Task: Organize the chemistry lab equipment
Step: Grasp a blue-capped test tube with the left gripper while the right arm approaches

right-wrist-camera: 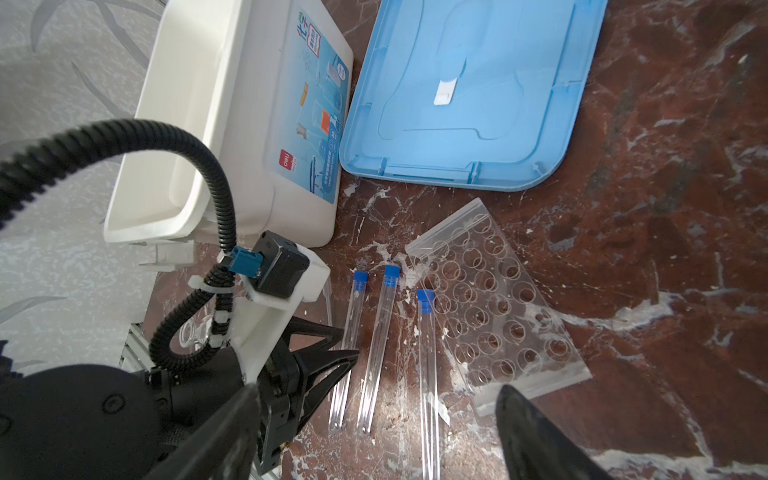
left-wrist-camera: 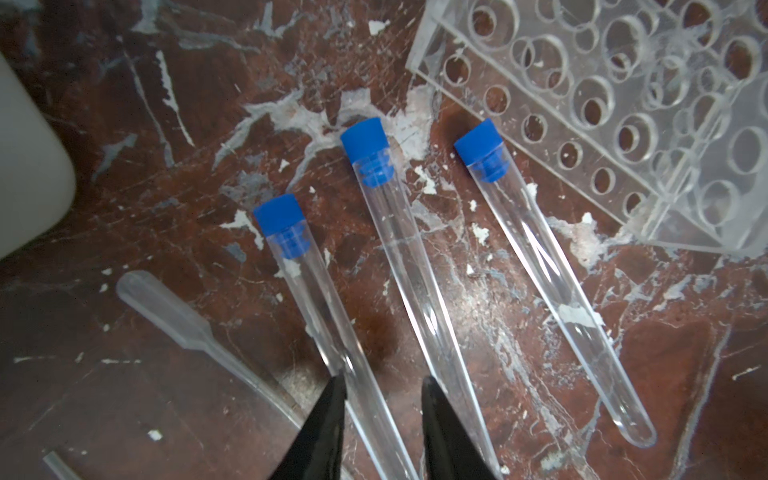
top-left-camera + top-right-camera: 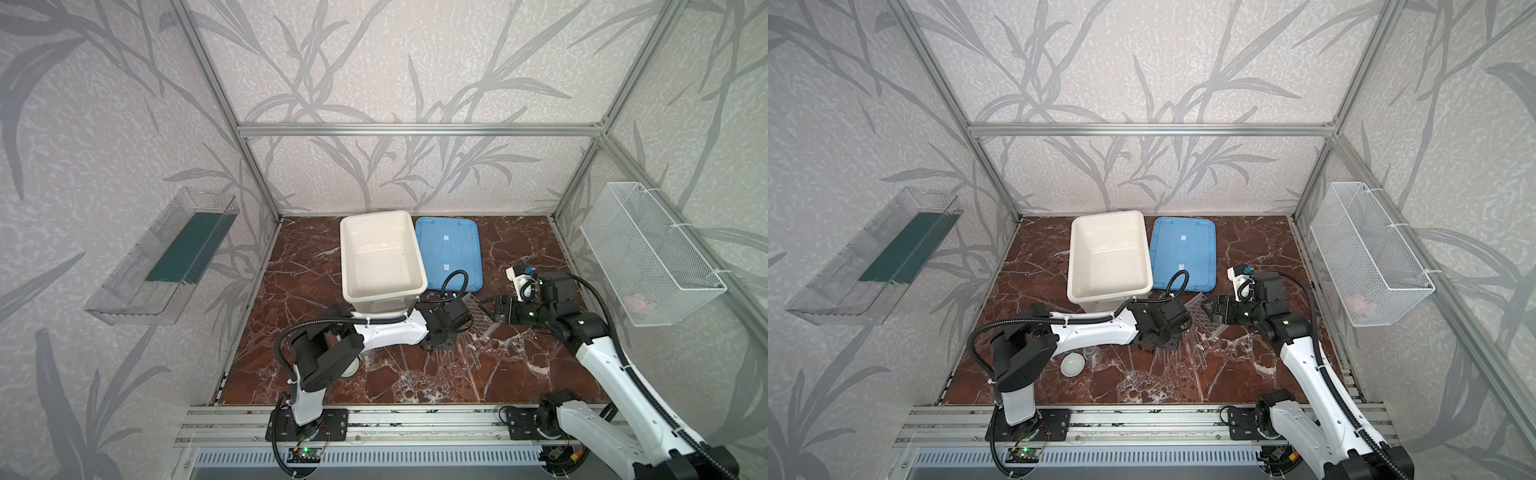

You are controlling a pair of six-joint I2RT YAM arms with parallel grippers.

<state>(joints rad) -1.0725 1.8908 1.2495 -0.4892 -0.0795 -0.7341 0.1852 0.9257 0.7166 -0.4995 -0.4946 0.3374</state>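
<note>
Tubes (image 2: 405,266) with blue caps lie on the worktop (image 2: 124,166) beside the rack (image 2: 602,95). My left jaws, partly open and empty, straddle the tube farthest from the rack (image 2: 318,299), across its long axis; the right jaws are wide open, empty.

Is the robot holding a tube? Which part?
No. The left gripper straddles one blue-capped tube, far from its cap, gap showing. The right gripper is open, empty.
</note>
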